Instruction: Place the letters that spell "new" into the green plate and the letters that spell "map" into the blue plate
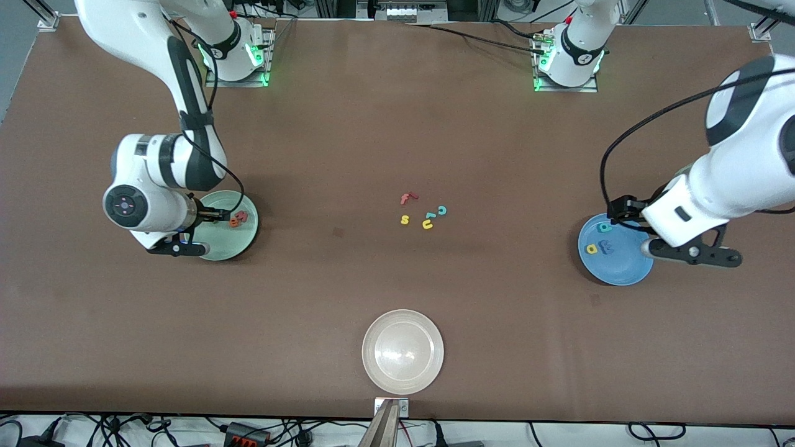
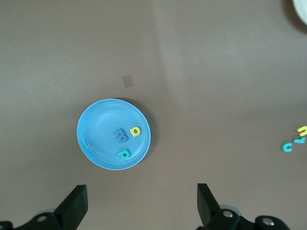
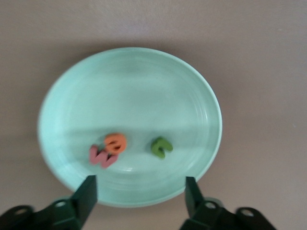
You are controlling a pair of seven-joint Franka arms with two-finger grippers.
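Observation:
The green plate (image 3: 62, 96) lies at the right arm's end of the table and holds the orange e (image 3: 115, 143), the pinkish-red w (image 3: 100, 157) and the green n (image 3: 161, 147). My right gripper (image 3: 139, 191) hangs open over that plate's (image 1: 242, 245) rim, with nothing between its fingers. The blue plate (image 2: 96, 139) lies at the left arm's end and holds the blue m (image 2: 121, 136), the yellow a (image 2: 136, 131) and the teal p (image 2: 123, 154). My left gripper (image 2: 141, 201) is wide open and empty, high above the table.
Loose letters lie mid-table: a red f (image 1: 407, 198), a yellow s (image 1: 404, 219), a yellow u (image 1: 427, 224) and a teal c (image 1: 442, 210). A cream-white plate (image 1: 403, 351) sits nearer the front camera, close to the table's edge.

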